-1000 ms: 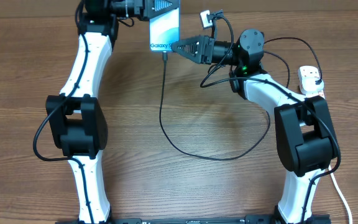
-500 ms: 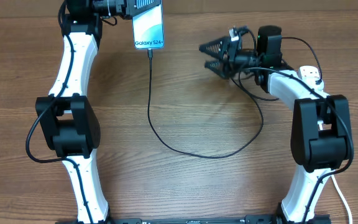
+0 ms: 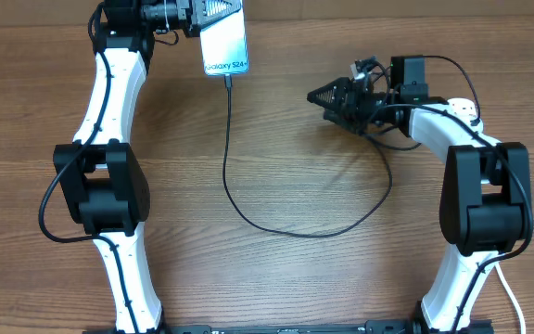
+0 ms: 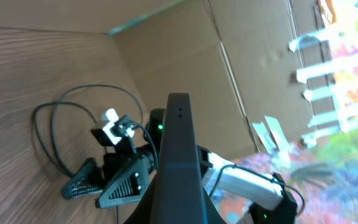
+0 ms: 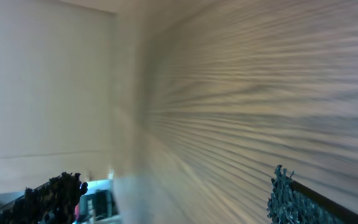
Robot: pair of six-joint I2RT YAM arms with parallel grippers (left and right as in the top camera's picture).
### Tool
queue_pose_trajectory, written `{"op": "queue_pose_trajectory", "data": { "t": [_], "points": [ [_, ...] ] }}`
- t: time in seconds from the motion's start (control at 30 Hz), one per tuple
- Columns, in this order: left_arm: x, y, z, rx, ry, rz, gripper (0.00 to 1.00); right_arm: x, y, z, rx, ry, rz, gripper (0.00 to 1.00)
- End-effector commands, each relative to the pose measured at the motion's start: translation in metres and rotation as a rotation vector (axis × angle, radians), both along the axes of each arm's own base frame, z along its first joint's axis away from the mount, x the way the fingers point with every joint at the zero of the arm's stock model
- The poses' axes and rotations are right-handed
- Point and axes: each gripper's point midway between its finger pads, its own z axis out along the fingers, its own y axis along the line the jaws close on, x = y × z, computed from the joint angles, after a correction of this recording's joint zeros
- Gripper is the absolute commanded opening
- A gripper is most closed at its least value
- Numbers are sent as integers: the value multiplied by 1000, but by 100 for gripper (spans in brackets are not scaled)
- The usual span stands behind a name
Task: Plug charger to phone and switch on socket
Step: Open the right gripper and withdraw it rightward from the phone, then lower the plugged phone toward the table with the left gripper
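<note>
My left gripper (image 3: 219, 13) is shut on the top of the phone (image 3: 225, 42) and holds it at the table's far edge, with its blue-cyan screen lit. The phone shows edge-on as a dark slab in the left wrist view (image 4: 179, 162). The black charger cable (image 3: 239, 190) hangs from the phone's lower edge. It sweeps down across the table and back up toward the right arm. My right gripper (image 3: 323, 100) is open and empty, well to the right of the phone. The white socket (image 3: 463, 108) peeks out behind the right arm.
The right wrist view is blurred: its two dark fingers (image 5: 48, 196) stand wide apart over bare wood. Cardboard walls (image 4: 185, 56) stand behind the table's far edge. The arms' own black wires loop near the right wrist (image 3: 383, 134).
My right gripper has drawn back to the right from the phone's lower edge. My left gripper has shifted the phone a little left, with the cable still attached.
</note>
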Motion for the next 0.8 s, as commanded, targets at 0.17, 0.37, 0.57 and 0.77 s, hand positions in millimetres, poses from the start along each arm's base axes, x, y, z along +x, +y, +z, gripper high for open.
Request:
{"op": "queue_pose_trajectory", "data": {
  "t": [0.17, 0.37, 0.57, 0.77],
  "points": [
    [6, 3, -6, 109, -91, 119, 4, 13, -37, -2, -278, -111, -91, 100],
    [-2, -2, -35, 194, -61, 116, 4, 18, -70, -4, -481, -94, -222, 100],
    [-11, -2, -83, 387, 19, 157, 4, 18, -72, -3, -489, -89, -232, 100],
    [-21, -13, -113, 488, 90, 145, 4, 15, -71, -4, -490, -79, -228, 100]
  ]
}}
